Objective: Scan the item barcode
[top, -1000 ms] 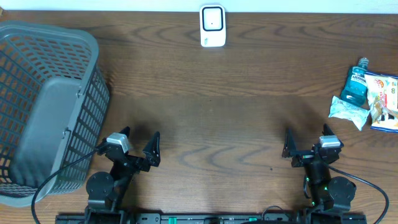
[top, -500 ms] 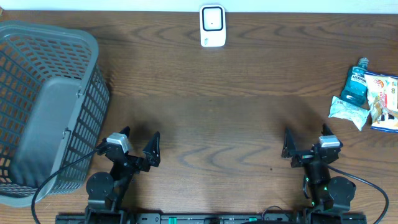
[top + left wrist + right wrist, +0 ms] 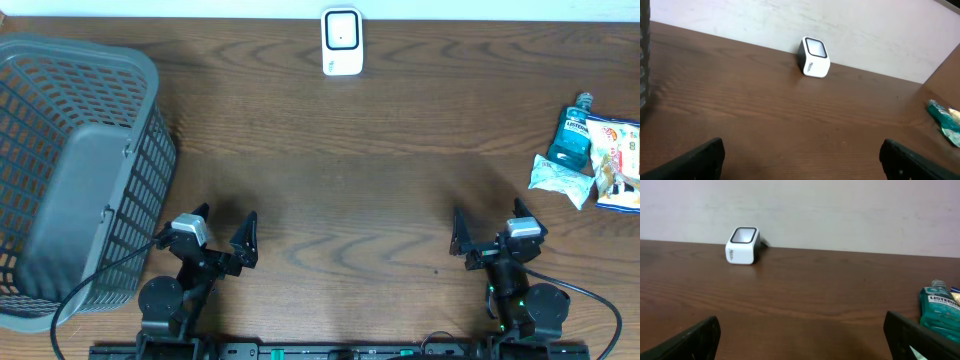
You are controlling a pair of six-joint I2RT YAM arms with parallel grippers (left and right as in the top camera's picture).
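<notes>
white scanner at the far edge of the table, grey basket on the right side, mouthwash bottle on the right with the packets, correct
No. The grey basket stands on the left side, as the overhead view shows. The white scanner is at the far edge of the table, and the mouthwash bottle lies on the right with the packets.

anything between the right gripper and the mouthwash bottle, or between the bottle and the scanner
A crumpled packet lies against the near end of the mouthwash bottle, toward the right gripper; otherwise the table there is bare. Nothing visible stands between the bottle and the scanner.
</notes>
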